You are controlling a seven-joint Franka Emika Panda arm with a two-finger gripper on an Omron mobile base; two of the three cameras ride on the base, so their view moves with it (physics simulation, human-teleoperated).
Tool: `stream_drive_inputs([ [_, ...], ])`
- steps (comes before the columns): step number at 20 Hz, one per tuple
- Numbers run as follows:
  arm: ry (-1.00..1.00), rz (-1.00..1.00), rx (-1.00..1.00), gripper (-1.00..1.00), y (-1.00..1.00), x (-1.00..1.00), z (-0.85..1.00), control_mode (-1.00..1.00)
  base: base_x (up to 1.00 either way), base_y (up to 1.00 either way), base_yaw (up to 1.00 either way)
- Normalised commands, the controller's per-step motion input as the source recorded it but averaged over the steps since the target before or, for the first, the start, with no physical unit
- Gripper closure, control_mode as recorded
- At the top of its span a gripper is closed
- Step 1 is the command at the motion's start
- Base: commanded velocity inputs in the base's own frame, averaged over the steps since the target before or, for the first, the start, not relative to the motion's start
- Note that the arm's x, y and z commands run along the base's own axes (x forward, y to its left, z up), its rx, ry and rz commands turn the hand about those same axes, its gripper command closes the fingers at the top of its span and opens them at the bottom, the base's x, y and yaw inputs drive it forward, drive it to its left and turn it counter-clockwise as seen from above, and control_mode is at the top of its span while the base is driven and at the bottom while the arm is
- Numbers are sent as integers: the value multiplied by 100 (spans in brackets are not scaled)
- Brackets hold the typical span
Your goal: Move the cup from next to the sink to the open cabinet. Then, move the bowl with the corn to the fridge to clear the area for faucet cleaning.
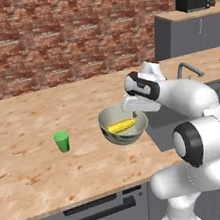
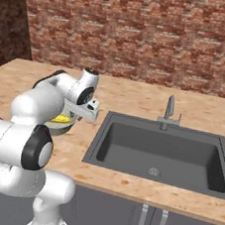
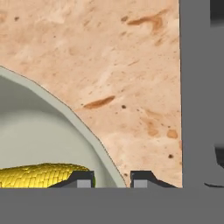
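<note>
The end effector (image 3: 113, 178) is closed on the rim of the bowl (image 1: 123, 125); in the hand view 1 fingertip (image 3: 83, 178) sits inside the wall and the other outside it, with the wall pinched between them. The bowl sits about midway between the front and back of the counter (image 1: 28, 125), just beside the left edge of the sink (image 2: 160, 150); in the left base view it looks tipped a little toward the camera, though whether it has left the surface I cannot tell. The corn (image 1: 121, 126) lies across the inside of the bowl, 1 end close to the inner fingertip.

The cup (image 1: 62, 141) stands upright on the counter, well apart from the bowl, so the cabinet step looks not yet done; carrying the bowl off now would leave that part open.

Risks, as I judge them: a grip on 1 side of a thin rim can let the bowl pivot and sag; a tilt could roll the corn out onto the counter or into the sink; a quick swing toward the fridge might slip the rim free; the faucet (image 2: 168, 110) stands behind the sink, so a wide arc could clip it.
</note>
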Motion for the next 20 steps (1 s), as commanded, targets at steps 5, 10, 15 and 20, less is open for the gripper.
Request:
stream_drive_inputs([
  [5, -18, -13, 0, 100, 0, -35, 100, -100, 0, 0, 0],
  [10, -3, -23, 1, 100, 0, -32, 97, -100, 0, 0, 0],
  [15, 0, -12, 2, 100, -1, -16, 29, -100, 0, 0, 0],
  [20, 0, -3, 0, 100, 0, -7, 0, 100, -11, -1, -8],
])
